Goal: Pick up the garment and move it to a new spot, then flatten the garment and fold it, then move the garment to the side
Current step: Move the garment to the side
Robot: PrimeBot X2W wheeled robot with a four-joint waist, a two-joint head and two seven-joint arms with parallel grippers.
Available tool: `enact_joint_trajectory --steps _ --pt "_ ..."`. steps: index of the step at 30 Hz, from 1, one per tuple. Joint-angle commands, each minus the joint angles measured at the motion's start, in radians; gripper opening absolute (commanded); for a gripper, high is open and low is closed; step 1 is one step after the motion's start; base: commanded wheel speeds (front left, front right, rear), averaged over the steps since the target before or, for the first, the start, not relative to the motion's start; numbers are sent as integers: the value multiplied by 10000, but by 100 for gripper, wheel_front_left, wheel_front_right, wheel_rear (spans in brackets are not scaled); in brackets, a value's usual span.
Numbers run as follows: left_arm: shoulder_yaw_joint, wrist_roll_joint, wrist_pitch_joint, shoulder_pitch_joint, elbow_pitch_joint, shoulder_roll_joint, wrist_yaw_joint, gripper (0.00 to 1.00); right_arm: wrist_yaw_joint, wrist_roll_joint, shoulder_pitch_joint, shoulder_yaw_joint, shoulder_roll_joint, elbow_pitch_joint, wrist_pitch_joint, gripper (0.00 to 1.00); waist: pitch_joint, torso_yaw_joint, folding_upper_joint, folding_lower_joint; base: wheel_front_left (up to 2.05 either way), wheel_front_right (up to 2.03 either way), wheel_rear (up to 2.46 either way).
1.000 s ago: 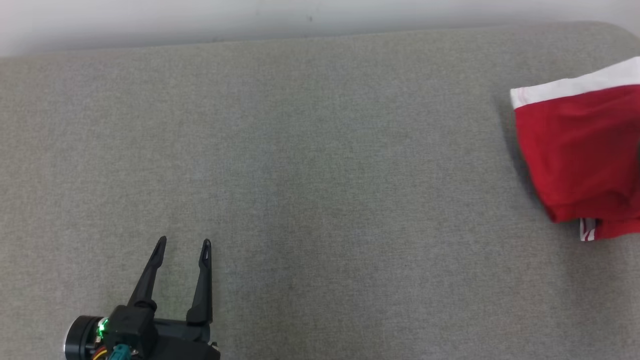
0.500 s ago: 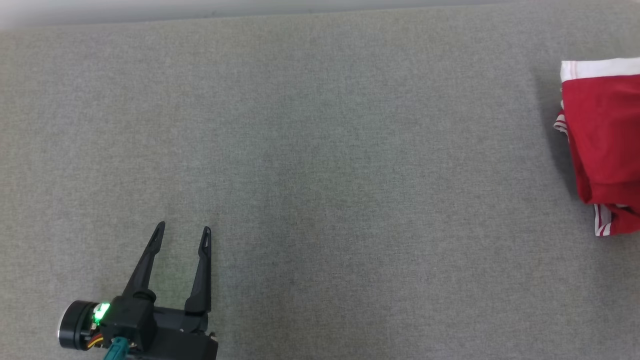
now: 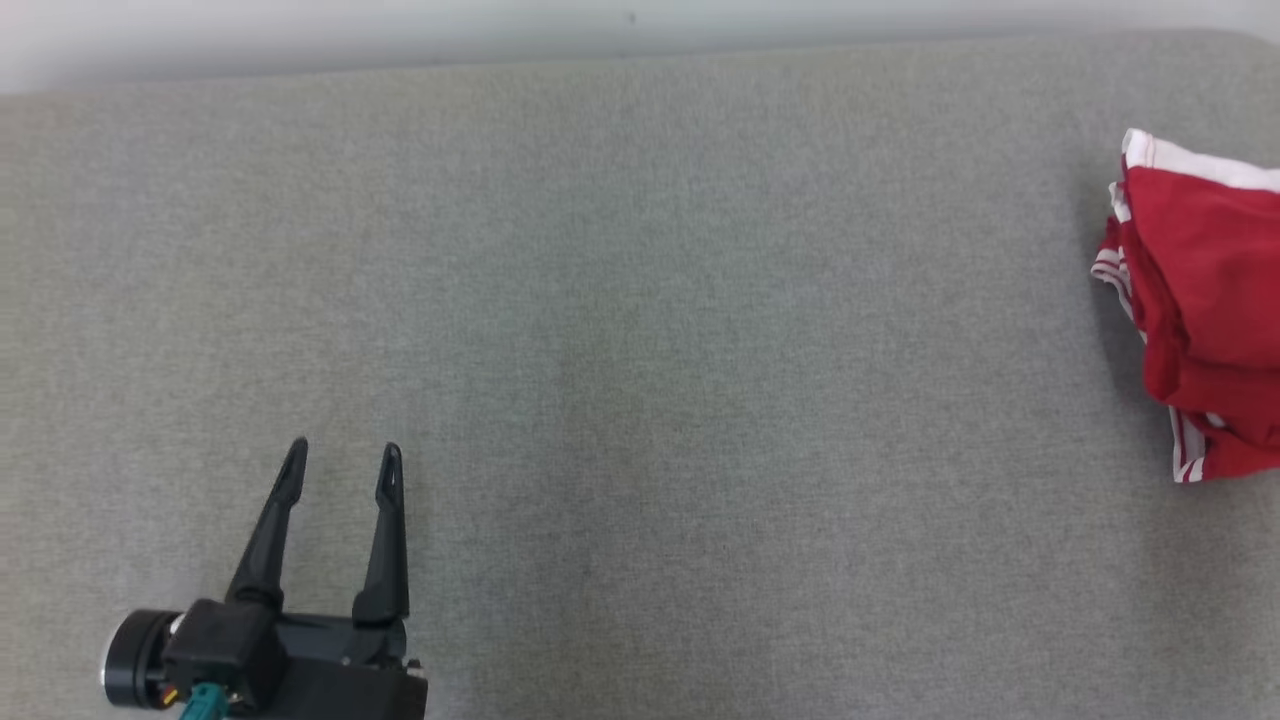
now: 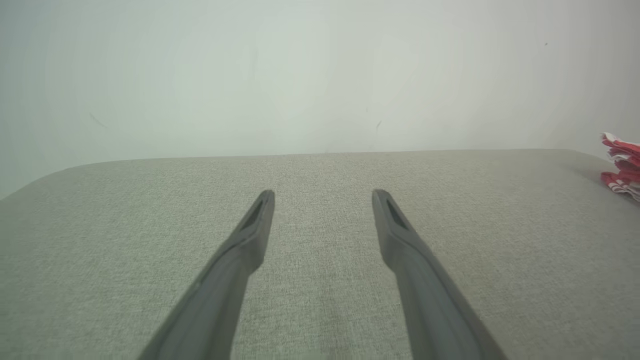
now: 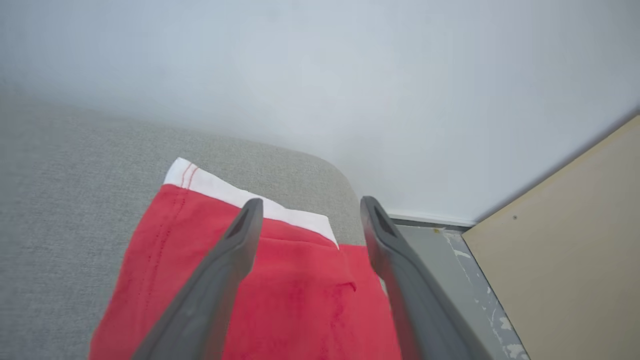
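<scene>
no readable text, no labels, no brand marks, no numbers

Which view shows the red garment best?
Right wrist view: the red garment lies large and close, white band visible. Head view crops the garment at the right edge; left wrist view catches a distant sliver.

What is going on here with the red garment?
A two-armed robot is working with a red garment that has a white band. The garment lies in layers at the right end of the grey surface. The right gripper is just above it, open and holding nothing. The left gripper is open too, over bare surface far from the garment.
</scene>
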Motion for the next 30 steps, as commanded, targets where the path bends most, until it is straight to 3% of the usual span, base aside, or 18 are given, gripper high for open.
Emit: enact_joint_trajectory --steps 1,10,19,25,30 --pt "37 -59 -29 145 -22 -33 25 100 19 131 174 -39 98 -83 -117 100 -291 96 -1 0 0 0 0" --pt "638 -305 -29 807 6 -193 394 100 11 1647 2331 943 1467 -1944 -1465 100 -1436 176 -1 0 0 0 0" --pt "709 -348 -29 1298 370 -225 765 100 11 1124 4712 437 3176 -3909 -2220 100 -2378 344 -1 0 0 0 0" --pt "594 -350 -29 1646 652 -227 833 100 11 823 5919 -151 4402 -4421 -2937 100 -2795 327 -1 0 0 0 0" --pt "648 -233 -29 1785 929 -227 704 100 11 647 6428 -106 4981 -4381 -3118 100 -2941 274 -1 0 0 0 0"
